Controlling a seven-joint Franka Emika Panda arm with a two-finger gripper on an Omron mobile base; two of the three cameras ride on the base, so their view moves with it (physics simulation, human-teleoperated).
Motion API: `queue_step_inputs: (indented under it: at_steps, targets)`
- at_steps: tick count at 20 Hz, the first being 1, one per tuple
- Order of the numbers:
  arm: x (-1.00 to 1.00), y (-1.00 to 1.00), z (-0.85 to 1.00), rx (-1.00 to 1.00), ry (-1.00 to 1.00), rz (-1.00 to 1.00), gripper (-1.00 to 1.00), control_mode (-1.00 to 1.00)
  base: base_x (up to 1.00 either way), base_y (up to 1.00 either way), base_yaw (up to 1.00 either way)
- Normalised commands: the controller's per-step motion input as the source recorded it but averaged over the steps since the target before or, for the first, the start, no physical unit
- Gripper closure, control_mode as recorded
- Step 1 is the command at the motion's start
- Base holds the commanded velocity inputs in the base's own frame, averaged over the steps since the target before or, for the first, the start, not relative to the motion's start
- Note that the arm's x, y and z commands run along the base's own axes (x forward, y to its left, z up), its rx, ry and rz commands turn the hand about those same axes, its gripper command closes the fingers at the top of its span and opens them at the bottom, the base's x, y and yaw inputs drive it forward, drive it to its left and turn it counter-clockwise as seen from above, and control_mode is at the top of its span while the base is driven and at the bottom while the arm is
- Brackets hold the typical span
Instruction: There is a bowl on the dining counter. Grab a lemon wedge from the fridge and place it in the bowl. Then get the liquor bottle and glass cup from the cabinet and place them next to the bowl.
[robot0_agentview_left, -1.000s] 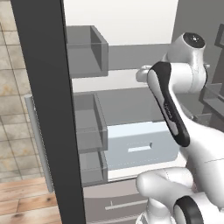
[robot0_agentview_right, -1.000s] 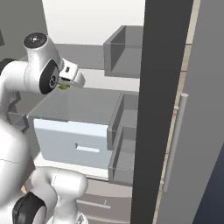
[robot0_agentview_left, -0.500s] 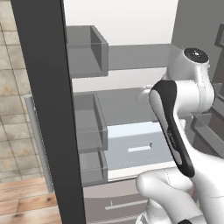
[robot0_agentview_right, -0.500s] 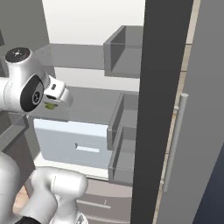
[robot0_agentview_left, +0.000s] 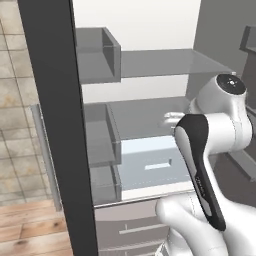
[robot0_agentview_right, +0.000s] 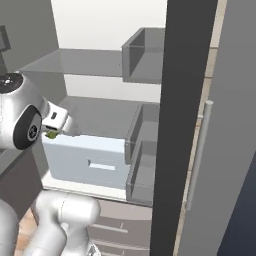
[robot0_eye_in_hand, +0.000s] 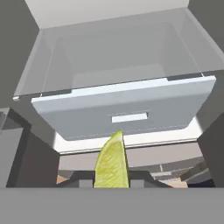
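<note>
Left to right across the right base view: the white arm's two-finger gripper (robot0_agentview_right: 54, 131) stands at the left, in front of the open silver-grey fridge (robot0_agentview_right: 100, 60), with a tiny yellow-green lemon wedge (robot0_agentview_right: 51, 134) at its tips. The jaws are clenched on the wedge. The hand view confirms this, the wedge (robot0_eye_in_hand: 112, 162) rising point-up between the tips, pinched at its thick end, a hold that should keep it from slipping in transit.

Just right of the gripper sits the pale blue-grey crisper drawer (robot0_agentview_right: 90, 161), pushed shut beneath the grey shelf (robot0_agentview_right: 107, 115). The gripper is clear of both, outside the drawer front, which suggests the wedge is lifted free for carrying.

Further right, grey door bins (robot0_agentview_right: 142, 150) hang on the dark edge of the open fridge door (robot0_agentview_right: 182, 125), whose vertical handle (robot0_agentview_right: 199, 150) faces outward.

Judgement: fetching is complete; delivery to the bowl remains, then the bottle and the glass.
</note>
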Motion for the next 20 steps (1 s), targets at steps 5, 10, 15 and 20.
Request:
queue_step_inputs:
  at_steps: [5,10,15,20]
  targets:
    - [0.00,0.00,0.00,0.00,0.00,0.00,1.00,1.00,-1.00,0.01,0.00]
    - [0.00,0.00,0.00,0.00,0.00,0.00,1.00,1.00,-0.81,0.10,0.14]
    - [0.00,0.00,0.00,0.00,0.00,0.00,1.00,1.00,-0.23,0.11,0.71]
    - [0.00,0.00,0.00,0.00,0.00,0.00,1.00,1.00,-0.13,0.07,0.90]
